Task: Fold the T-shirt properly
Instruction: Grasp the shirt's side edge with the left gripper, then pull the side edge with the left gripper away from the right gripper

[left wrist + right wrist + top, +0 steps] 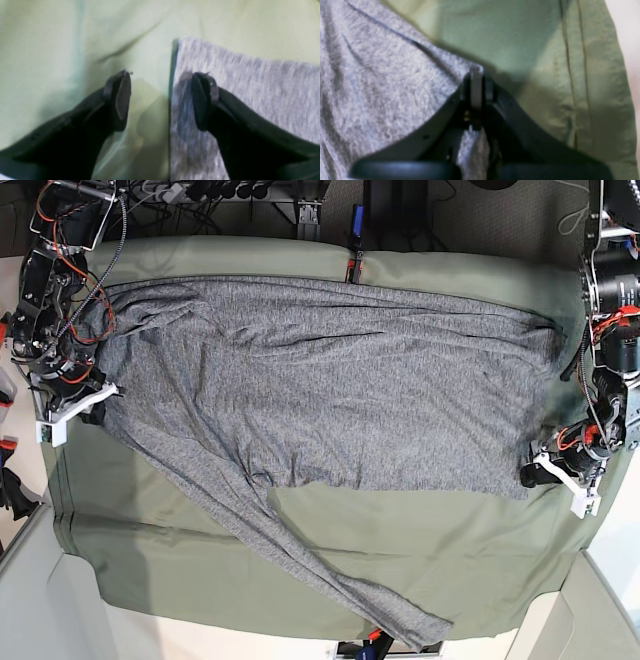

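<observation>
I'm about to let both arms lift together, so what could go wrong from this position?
1. The left tool stands open astride the T-shirt edge, gripping nothing; a lift now would probably raise only one side.
2. The right tool pinches just a small corner, which might slip out.
3. One sleeve trails across the green table cloth and could drag or bunch.

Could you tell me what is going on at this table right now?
A two-armed robot is working on a grey T-shirt spread over a green table cloth, with one long sleeve trailing toward the near edge. The right gripper is shut on an edge of the shirt. The left gripper is open at the opposite side, its jaws astride the shirt's edge, one over the fabric and one over the cloth, holding nothing yet.
</observation>
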`<state>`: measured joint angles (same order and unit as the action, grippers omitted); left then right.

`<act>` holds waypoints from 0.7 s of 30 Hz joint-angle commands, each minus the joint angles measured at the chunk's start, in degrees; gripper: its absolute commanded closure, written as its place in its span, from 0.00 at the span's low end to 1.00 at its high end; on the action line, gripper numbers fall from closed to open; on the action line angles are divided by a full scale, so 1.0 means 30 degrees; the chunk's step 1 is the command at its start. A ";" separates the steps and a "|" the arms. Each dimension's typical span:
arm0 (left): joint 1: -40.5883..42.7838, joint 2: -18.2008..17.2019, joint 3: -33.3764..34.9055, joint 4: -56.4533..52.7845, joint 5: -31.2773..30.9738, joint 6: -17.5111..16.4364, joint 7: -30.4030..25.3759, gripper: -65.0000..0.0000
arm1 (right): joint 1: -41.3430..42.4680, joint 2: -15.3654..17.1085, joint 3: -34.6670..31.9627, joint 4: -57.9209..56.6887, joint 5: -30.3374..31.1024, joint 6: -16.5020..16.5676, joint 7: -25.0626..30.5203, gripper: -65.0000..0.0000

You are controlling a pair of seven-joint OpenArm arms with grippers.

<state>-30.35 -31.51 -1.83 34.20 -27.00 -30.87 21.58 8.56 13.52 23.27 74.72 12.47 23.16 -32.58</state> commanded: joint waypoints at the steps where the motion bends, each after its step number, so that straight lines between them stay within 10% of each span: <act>1: -0.0809 -0.0233 -0.0073 -0.0044 -0.0066 -0.0080 -0.0576 0.38 | 0.0364 0.0306 0.0095 0.0299 0.0146 0.0073 0.0357 1.00; 8: -0.1035 0.0503 -0.0073 -0.0357 0.0641 -0.0087 -0.1027 0.44 | 0.0364 0.0306 0.0095 0.0299 0.0189 0.0080 0.0342 1.00; 14: -0.1064 0.0255 -0.0022 -0.0284 0.1384 -0.0160 -0.2441 0.97 | 0.0372 0.0313 0.0095 0.0299 0.0182 0.0087 0.0357 1.00; 18: -0.1005 -0.0809 -0.0022 0.0845 0.0576 -0.3042 -0.2441 1.00 | 0.0386 0.0342 0.0102 0.0306 0.0189 0.0087 0.0357 1.00; 21: -0.0576 -0.1632 -0.0022 0.2368 -0.0896 -0.3042 -0.1545 1.00 | 0.0350 0.0495 0.0117 0.0306 0.0189 0.0087 0.0350 1.00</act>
<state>-30.74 -35.46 -1.63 40.38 -28.88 -39.62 18.48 8.47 13.74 23.27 74.72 12.45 23.16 -32.75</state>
